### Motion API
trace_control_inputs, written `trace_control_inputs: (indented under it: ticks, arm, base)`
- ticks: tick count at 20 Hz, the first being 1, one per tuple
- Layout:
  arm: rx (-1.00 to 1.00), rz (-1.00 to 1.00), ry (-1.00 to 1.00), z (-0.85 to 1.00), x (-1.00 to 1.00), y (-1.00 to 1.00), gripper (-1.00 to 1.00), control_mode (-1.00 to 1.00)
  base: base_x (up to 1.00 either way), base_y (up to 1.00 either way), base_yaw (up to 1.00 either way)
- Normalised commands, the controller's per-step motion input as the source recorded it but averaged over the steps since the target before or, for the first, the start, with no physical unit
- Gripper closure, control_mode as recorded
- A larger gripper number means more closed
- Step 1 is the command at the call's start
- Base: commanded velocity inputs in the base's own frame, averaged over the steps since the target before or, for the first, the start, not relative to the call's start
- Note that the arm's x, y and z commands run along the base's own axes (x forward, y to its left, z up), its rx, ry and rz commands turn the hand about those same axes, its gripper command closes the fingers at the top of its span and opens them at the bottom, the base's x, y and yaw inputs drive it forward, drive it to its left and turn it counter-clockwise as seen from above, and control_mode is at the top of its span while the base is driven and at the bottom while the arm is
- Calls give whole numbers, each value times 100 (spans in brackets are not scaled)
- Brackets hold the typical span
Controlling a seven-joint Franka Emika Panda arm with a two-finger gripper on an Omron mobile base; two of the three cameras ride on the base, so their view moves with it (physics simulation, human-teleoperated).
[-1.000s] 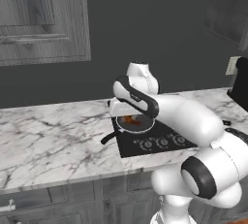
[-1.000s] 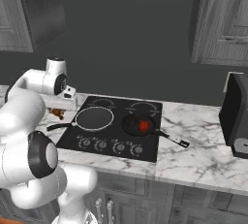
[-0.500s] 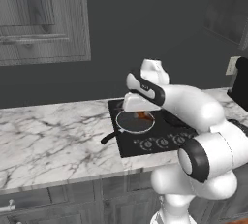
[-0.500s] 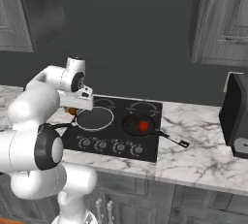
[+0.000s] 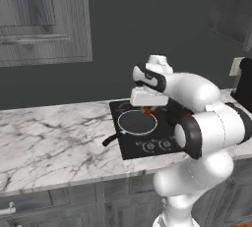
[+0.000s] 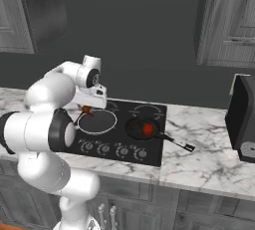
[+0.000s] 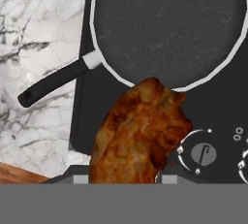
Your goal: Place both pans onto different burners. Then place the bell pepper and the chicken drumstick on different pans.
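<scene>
Marble counter [image 5: 54, 137] w/ black cooktop [image 6: 149, 152]: gripper [image 6: 87, 109] clamped on chicken drumstick [image 7: 140, 133], apparently just above pale-rimmed pan [image 7: 169, 24]; bell pepper [image 6: 147, 130] in other pan [image 6: 133, 128].

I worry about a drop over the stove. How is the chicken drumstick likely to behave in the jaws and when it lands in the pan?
The chicken drumstick looks lumpy and glazed, so it may be somewhat slippery. Being thick at one end, it could pivot in the grip. Released over the pale-rimmed pan, it would probably flop and settle rather than roll.
</scene>
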Motion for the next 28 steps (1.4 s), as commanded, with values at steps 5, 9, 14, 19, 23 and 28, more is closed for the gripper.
trace_control_inputs:
  ticks: [5, 9, 14, 19, 23, 28]
  arm:
    - [-3, 0, 0, -11, 36, -15, 100, -100]
    - [-7, 0, 0, -25, 32, -6, 100, -100]
    - [-6, 0, 0, -36, 27, -7, 100, -100]
    - [-1, 0, 0, -45, 22, -2, 100, -100]
    - [0, 0, 0, -39, 33, 0, 100, -100]
    - [-1, 0, 0, -37, 26, 0, 100, -100]
  base:
    - [0, 0, 0]
    - [0, 0, 0]
    - [0, 0, 0]
    - [0, 0, 0]
    - [0, 0, 0]
    - [0, 0, 0]
